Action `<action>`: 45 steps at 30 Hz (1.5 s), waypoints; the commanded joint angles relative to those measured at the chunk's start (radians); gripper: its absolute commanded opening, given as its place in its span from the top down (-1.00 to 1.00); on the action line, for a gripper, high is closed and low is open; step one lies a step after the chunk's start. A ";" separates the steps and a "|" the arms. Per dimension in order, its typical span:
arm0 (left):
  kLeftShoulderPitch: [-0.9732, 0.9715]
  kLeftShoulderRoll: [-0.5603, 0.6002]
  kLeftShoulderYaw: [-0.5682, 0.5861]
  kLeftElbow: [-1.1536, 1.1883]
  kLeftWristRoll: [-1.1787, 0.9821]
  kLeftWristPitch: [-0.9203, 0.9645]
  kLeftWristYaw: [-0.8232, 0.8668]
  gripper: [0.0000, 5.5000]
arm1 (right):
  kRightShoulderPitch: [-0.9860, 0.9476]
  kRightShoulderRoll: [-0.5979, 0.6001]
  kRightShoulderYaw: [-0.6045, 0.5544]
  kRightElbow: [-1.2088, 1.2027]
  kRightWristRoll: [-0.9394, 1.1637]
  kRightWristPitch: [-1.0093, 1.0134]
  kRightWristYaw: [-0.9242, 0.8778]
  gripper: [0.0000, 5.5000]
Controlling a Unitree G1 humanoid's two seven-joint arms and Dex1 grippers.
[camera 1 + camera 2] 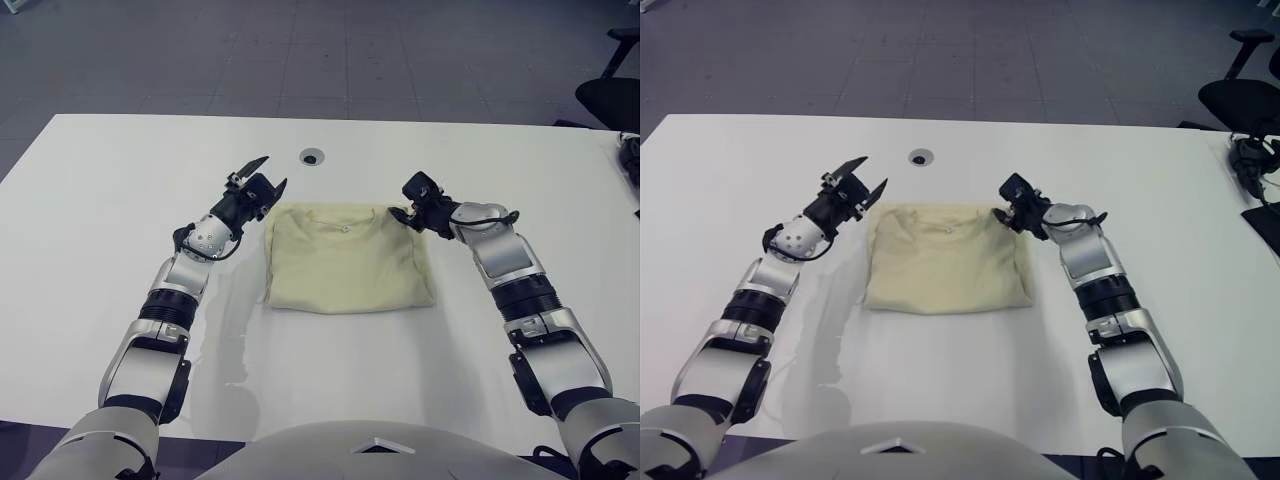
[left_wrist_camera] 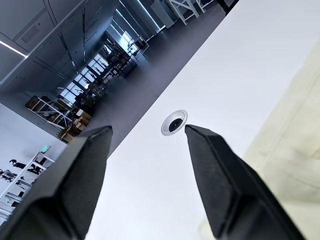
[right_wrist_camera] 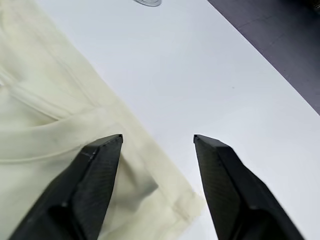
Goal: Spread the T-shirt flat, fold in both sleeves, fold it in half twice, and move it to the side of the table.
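Left eye view shows the pale yellow cloth T-shirt [image 1: 348,258] mid white table [image 1: 100,200], with left gripper [image 1: 272,172] and right gripper [image 3: 157,137] spread apart by its far corners, maybe ready to pinch them.

You have one T-shirt [image 1: 345,258] on one table [image 1: 90,200] — plus two grippers: left gripper [image 1: 273,171], right gripper [image 1: 404,206]. One grommet hole [image 1: 313,156] sits near the tabletop's far edge.

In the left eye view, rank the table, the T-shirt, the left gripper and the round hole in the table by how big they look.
1. table
2. T-shirt
3. left gripper
4. round hole
The gripper sits nearer the camera than the hole, which may flatter it.
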 commanded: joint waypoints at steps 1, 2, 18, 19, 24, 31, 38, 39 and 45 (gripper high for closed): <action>0.032 0.014 0.033 -0.090 -0.023 0.028 0.002 -0.29 | -0.016 -0.028 0.038 0.041 -0.059 -0.033 0.027 -0.26; 0.044 0.016 0.039 -0.123 -0.029 0.039 -0.001 -0.35 | -0.018 -0.039 0.055 0.058 -0.085 -0.052 0.031 -0.32; 0.280 0.008 0.082 -0.627 -0.177 0.313 -0.101 -0.96 | 0.191 -0.390 0.155 -0.135 -0.292 -0.249 0.233 -0.96; 0.292 0.011 0.078 -0.638 -0.173 0.319 -0.106 -0.96 | 0.238 -0.430 0.140 -0.221 -0.278 -0.227 0.271 -0.96; 0.345 0.024 0.060 -0.700 -0.159 0.346 -0.142 -0.96 | 0.541 -0.646 0.046 -0.702 -0.179 -0.127 0.453 -0.96; 0.380 0.045 0.030 -0.723 -0.117 0.370 -0.176 -0.96 | 0.806 -0.673 0.003 -1.125 -0.058 0.037 0.509 -0.96; 0.404 0.071 -0.014 -0.700 -0.062 0.386 -0.200 -0.96 | 0.726 -0.556 -0.043 -1.289 0.164 0.290 0.507 -0.96; 0.406 0.073 -0.023 -0.695 -0.054 0.387 -0.206 -0.96 | 0.711 -0.548 -0.058 -1.296 0.198 0.315 0.507 -0.96; 0.395 0.083 -0.088 -0.623 0.033 0.387 -0.211 -0.96 | 0.521 -0.488 -0.189 -1.217 0.344 0.406 0.461 -0.96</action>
